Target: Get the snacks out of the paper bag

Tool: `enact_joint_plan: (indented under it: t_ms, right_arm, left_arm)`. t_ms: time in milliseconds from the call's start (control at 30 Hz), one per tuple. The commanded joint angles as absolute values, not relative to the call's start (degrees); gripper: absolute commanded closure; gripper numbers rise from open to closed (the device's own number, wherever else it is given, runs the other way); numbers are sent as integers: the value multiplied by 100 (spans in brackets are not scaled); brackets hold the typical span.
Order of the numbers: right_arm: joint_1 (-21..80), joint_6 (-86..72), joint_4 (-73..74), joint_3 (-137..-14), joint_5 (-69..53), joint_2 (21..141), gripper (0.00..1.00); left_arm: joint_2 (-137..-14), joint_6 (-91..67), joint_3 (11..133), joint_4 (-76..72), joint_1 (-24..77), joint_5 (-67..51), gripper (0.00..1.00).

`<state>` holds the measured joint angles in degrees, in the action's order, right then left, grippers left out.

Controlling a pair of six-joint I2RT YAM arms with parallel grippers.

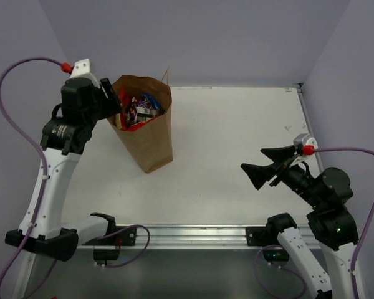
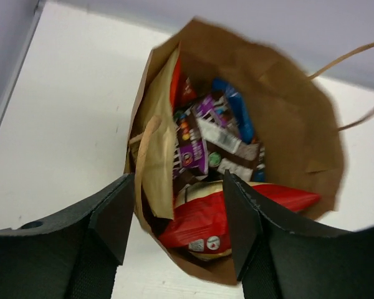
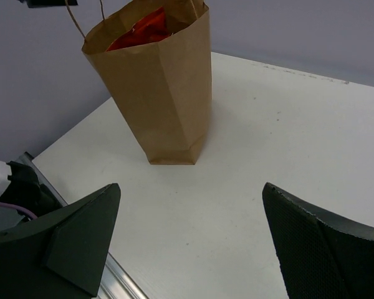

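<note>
Brown paper bag (image 1: 151, 134) upright on desk (image 1: 237, 137), snacks (image 1: 137, 111) inside; left claw (image 2: 177, 218) spread above its mouth, right claw (image 1: 262, 163) spread, idle; next, likely lowering onto red chip bag (image 2: 237, 208).

The left arm (image 1: 50, 168) stands tall at the far left, and the left gripper (image 2: 177, 218) points mostly sideways, jaws apart. The right gripper (image 1: 260, 163) hovers high at the near right, jaws wide.

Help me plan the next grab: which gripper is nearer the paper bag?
Left. The left gripper hovers just above the open paper bag; the right gripper hangs far off to its right, over the table.
</note>
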<state>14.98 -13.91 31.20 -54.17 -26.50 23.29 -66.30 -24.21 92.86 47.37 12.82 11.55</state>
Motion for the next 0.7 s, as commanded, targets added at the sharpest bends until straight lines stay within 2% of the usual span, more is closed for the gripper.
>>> enact_joint_plan:
  t_ms: [0, 200, 267, 400, 500, 667]
  right_arm:
    - [1503, -1354, 2865, -5344, -2645, 2250, 1]
    - [1503, -1354, 2821, -5256, -2663, 2127, 1]
    - [1503, -1362, 2813, -5238, -2672, 2118, 1]
    - [1503, -1354, 2804, -5238, -2689, 2136, 1]
    - [1503, -1354, 2786, -5221, -2689, 2153, 1]
    - [1503, -1354, 2777, -5247, -2689, 2180, 1]
  left_arm:
    - [-7083, -2628, 8545, 4668, 1248, 1652, 37]
    - [-7347, -2707, 8139, 4219, 958, 1784, 55]
    - [-7409, -2725, 8086, 4131, 879, 1889, 57]
    - [-7418, -2733, 8103, 4035, 844, 1689, 56]
    - [-7313, -2716, 8374, 3937, 844, 1144, 50]
    - [-7251, -2681, 9069, 4025, 853, 89, 47]
